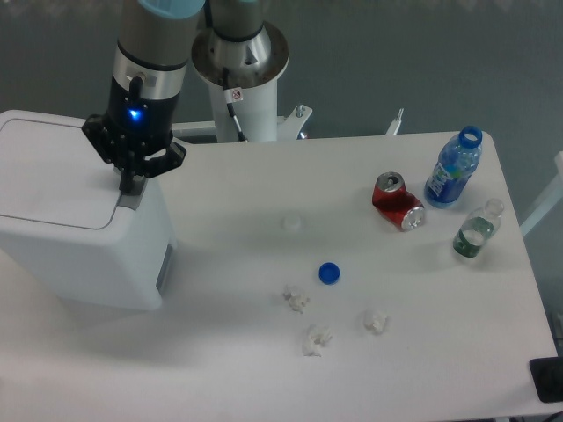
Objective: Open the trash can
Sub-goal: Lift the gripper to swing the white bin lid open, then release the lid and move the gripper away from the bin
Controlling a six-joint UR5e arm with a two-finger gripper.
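Note:
The trash can (75, 237) is a large white boxy bin at the left edge of the table, its flat lid (53, 171) lying closed. A grey push bar (130, 199) sits on its right rim. My gripper (131, 184) slants down over that bar, fingers drawn together, its tips at or just above the bar; I cannot tell if they touch. A blue light glows on the gripper body.
A red soda can (398, 201) lies on its side at the right, near a blue bottle (454, 168) and a small clear bottle (477, 230). A blue cap (329, 272), a white cap (291, 223) and three crumpled paper bits (316, 338) lie mid-table. The robot base (239, 70) stands behind.

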